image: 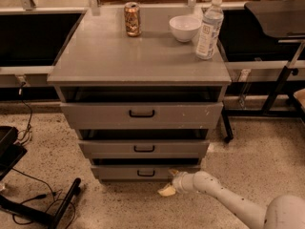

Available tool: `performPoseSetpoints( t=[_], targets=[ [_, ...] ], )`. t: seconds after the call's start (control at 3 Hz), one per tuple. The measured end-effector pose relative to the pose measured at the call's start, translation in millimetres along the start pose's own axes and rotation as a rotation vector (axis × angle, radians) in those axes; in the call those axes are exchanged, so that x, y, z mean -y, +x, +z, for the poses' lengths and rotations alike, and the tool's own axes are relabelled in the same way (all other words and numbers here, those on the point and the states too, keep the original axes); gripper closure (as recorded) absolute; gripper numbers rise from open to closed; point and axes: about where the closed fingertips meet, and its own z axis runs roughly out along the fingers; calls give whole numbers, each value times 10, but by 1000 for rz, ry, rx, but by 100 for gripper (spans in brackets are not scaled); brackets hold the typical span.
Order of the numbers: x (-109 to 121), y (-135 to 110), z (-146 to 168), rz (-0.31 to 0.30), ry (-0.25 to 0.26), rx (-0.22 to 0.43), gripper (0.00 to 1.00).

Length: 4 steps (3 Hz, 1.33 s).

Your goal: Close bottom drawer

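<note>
Grey bottom drawer (119,172) has the pincer (167,189) just beside its lower right corner; it is spread open.

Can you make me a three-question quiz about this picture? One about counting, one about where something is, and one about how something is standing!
1. How many drawers does the grey cabinet have?
A. One
B. Five
C. Three

2. Where is the gripper?
A. Down low, by the right end of the bottom drawer
B. Lying on top of the cabinet
C. High in the air above the cabinet

3. How is the water bottle sitting?
A. Lying on its side
B. Standing upright
C. Upside down

Answers:
1. C, because three fronts with black handles are stacked one under another.
2. A, because the arm reaches in low and ends beside the lowest front.
3. B, because its cap points straight up.
</note>
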Motion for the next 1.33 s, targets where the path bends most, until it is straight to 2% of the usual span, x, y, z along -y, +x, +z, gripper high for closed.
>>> performPoseSetpoints(
  t=[0.33, 0.67, 1.0, 1.33],
  targets=[
    [-79, -24, -27, -20, -10, -6, 49],
    [40, 66, -550, -68, 59, -53, 72],
    [141, 156, -1273, -168, 137, -156, 95],
    [156, 344, -2068, -268, 199, -276, 100]
  ],
)
